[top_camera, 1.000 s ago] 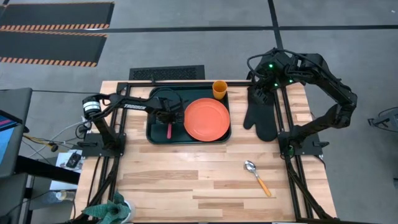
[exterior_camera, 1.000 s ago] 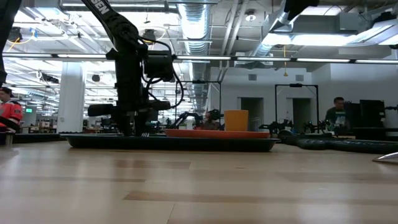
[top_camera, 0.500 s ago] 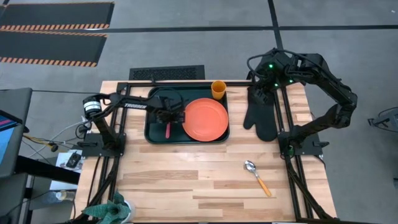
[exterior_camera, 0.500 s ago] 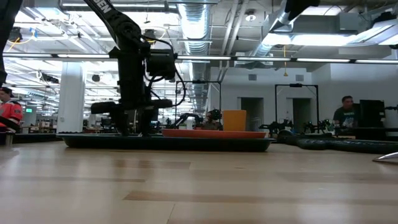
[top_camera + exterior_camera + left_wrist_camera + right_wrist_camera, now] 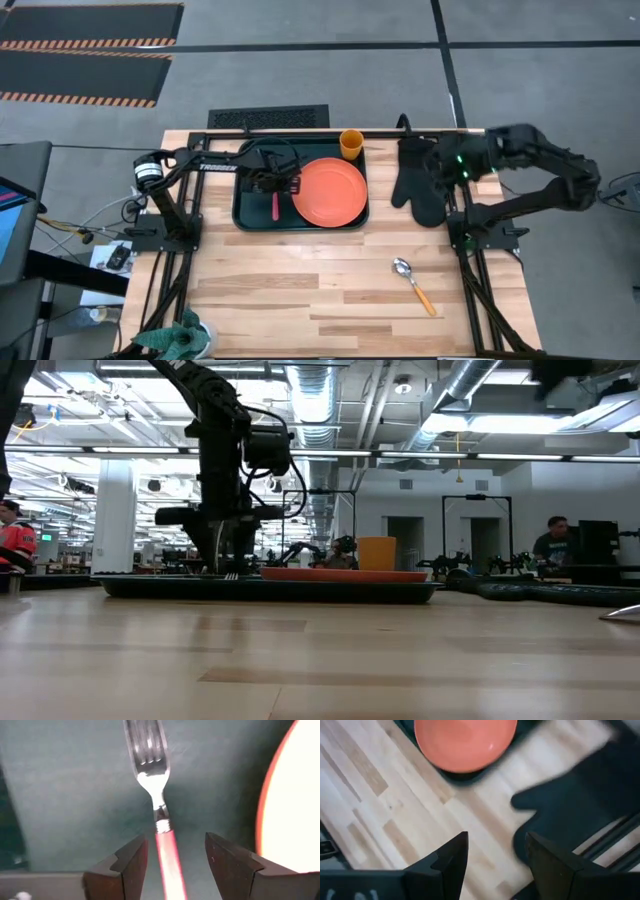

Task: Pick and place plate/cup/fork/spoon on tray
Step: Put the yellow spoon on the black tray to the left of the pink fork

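Left gripper (image 5: 172,857), fingers parted, straddles the glossy pink-handled fork (image 5: 156,800) seemingly lying on the smooth green tray (image 5: 70,795).

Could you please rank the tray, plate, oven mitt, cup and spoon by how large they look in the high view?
1. tray
2. plate
3. oven mitt, though its footprint is fairly close to the plate's
4. spoon, long but thin
5. cup, which looks shorter than the spoon, so these two are unsure

Ceiling strip lights are flooding the scene evenly. Glare is bleaching the plate (image 5: 295,800) beside the left gripper's fingers (image 5: 231,862); the oven mitt (image 5: 580,815) is smearing beyond the right gripper's fingers (image 5: 451,857).
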Controlling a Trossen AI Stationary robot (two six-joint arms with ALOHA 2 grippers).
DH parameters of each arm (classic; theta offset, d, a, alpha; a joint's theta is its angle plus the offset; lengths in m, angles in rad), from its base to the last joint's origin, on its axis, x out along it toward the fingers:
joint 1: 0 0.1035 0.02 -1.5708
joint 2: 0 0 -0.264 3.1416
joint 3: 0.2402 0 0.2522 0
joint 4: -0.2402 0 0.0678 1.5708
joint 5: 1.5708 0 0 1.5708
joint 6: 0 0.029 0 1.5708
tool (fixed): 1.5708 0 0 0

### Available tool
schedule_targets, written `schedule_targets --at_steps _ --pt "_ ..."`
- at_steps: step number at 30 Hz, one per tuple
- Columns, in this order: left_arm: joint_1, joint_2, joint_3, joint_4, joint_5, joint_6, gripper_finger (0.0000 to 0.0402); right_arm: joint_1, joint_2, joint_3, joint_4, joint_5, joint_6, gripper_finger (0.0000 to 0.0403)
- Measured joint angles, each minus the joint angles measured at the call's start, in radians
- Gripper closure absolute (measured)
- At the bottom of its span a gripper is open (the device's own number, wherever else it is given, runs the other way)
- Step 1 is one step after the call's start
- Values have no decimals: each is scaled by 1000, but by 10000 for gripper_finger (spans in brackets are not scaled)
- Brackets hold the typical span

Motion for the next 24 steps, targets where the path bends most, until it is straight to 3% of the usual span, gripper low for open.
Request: schedule_targets --at_steps 6,11,16,24 --pt "-54 0 96 -83 -13 34 217 255 -183 -338 170 -2 390 182" --pt "-115 -2 223 -161 -90 35 217 491 -229 -590 379 1 644 182" --pt "-174 -2 346 -178 -114 51 217 661 -148 -743 461 1 800 182" --pt "-258 -2 499 -175 -163 53 217 824 54 -777 554 1 883 182"
